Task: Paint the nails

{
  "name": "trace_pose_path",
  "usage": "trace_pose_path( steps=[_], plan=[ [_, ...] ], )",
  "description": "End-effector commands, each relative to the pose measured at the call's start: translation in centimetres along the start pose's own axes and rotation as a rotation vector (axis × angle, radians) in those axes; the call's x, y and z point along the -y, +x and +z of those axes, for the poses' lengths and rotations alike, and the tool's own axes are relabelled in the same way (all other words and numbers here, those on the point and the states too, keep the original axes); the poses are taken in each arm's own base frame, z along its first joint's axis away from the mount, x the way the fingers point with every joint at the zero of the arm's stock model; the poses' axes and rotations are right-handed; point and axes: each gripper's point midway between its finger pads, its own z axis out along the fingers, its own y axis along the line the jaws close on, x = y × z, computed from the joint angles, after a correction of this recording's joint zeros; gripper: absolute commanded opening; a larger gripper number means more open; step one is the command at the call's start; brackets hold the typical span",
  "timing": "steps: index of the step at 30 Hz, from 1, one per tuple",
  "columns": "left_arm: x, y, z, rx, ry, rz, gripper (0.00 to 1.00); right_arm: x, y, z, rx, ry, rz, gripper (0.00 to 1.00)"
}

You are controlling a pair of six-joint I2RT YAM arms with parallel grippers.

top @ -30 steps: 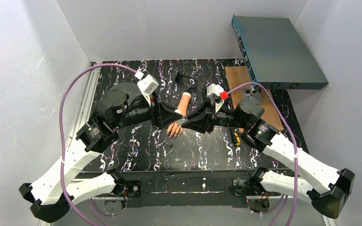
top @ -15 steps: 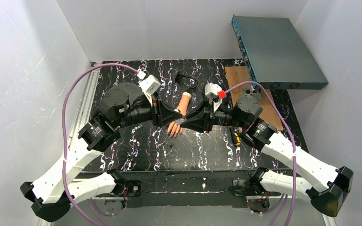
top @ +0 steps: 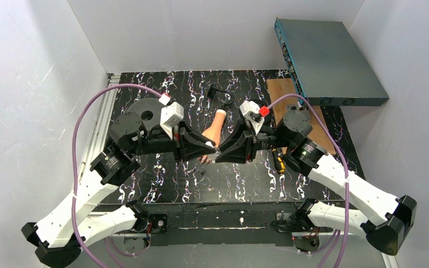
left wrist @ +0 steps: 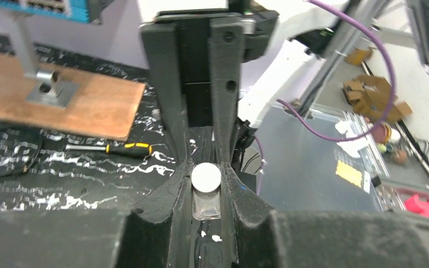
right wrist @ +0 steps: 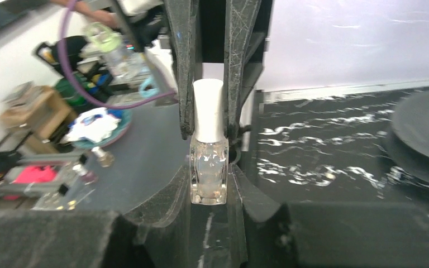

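Step in hand: opening the polish, judged from the grip on both ends of one small bottle [right wrist: 208, 173]

- Right gripper [right wrist: 208, 184]: jaws narrow, clamped on the clear glass body. The glass sits square between them.
- Left gripper [left wrist: 205, 173]: jaws narrow, closed on the white cap [right wrist: 208, 109]. In the left wrist view the round end of the cap faces the camera and sits between both jaws.
- The two grippers meet tip to tip above the worktop [top: 162, 178], with the bottle bridging them and lying roughly level.
- The mannequin hand [top: 215, 125] lies on the worktop just behind and below the meeting point, wrist away from the arm bases and fingers toward them. The nails [top: 204, 160] show only as a dark patch at the fingertips, largely covered by the jaws. I cannot tell how many are coated.
- A screwdriver [left wrist: 109, 148] lies apart to the right and plays no part.

Progress, as a judgement: early. No brush is exposed and the cap is seated on the glass.

Next move calls for:
1. Turning the cap against the glass while the right jaws keep the body from spinning.
2. A straight pull along the bottle axis, so that any brush stem under the cap clears the neck without bending.
3. Tipping the open mouth upward, since a level bottle may spill.
4. A slow descent of the cap end to the fingertips beneath, each nail being far smaller than the jaws
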Motion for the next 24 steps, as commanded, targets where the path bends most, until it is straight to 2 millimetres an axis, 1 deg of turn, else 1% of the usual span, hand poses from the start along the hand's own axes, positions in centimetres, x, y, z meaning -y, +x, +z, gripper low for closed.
trace_pose_path(
  steps=[1, 3, 6, 7, 8, 9, 10, 12, 13, 15, 18, 20, 22, 24],
  plan=[
    [4.7, 0.7, -0.3, -0.042, 0.307, 0.103, 0.00, -3.5, -4.0, 0.6, 0.067, -0.196, -0.049, 0.01],
    [4.9, 0.9, -0.2, -0.061, 0.331, 0.094, 0.00, -3.9, -4.3, 0.5, 0.081, -0.212, -0.064, 0.01],
    [5.0, 0.9, -0.3, -0.065, 0.336, 0.082, 0.00, -4.1, -4.5, 0.3, 0.088, -0.208, -0.076, 0.01],
    [5.0, 0.9, -0.3, -0.066, 0.331, 0.077, 0.04, -4.1, -4.4, 0.3, 0.087, -0.206, -0.078, 0.01],
    [5.0, 0.8, -0.3, -0.064, 0.322, 0.077, 0.10, -4.0, -4.3, 0.3, 0.085, -0.199, -0.080, 0.01],
    [5.0, 0.6, -0.5, -0.058, 0.311, 0.080, 0.26, -3.8, -4.3, 0.3, 0.085, -0.190, -0.081, 0.01],
    [4.9, 0.5, -0.5, -0.055, 0.297, 0.079, 0.39, -3.7, -4.1, 0.2, 0.082, -0.177, -0.080, 0.01],
    [4.8, 0.3, -0.9, -0.051, 0.267, 0.082, 0.58, -3.2, -3.7, 0.1, 0.076, -0.146, -0.085, 0.01],
    [4.7, 0.2, -1.0, -0.051, 0.244, 0.081, 0.66, -2.9, -3.4, 0.0, 0.068, -0.128, -0.085, 0.01],
    [4.3, 0.0, -1.3, -0.047, 0.200, 0.095, 0.69, -2.2, -2.7, -0.1, 0.047, -0.085, -0.078, 0.01],
    [3.5, -0.3, -1.6, -0.028, 0.130, 0.094, 0.83, -1.3, -2.1, -0.3, 0.040, -0.028, -0.078, 0.01],
    [2.7, -0.7, -1.6, -0.020, 0.069, 0.085, 0.89, -0.6, -1.9, -0.4, 0.043, 0.018, -0.077, 0.01],
    [1.1, -1.2, -1.6, -0.008, -0.034, 0.064, 0.91, 0.7, -1.7, -0.7, 0.051, 0.094, -0.080, 0.01],
    [-1.1, -1.7, -1.8, 0.002, -0.174, 0.028, 0.87, 1.9, -2.0, -1.0, 0.076, 0.174, -0.092, 0.01]
  ],
)
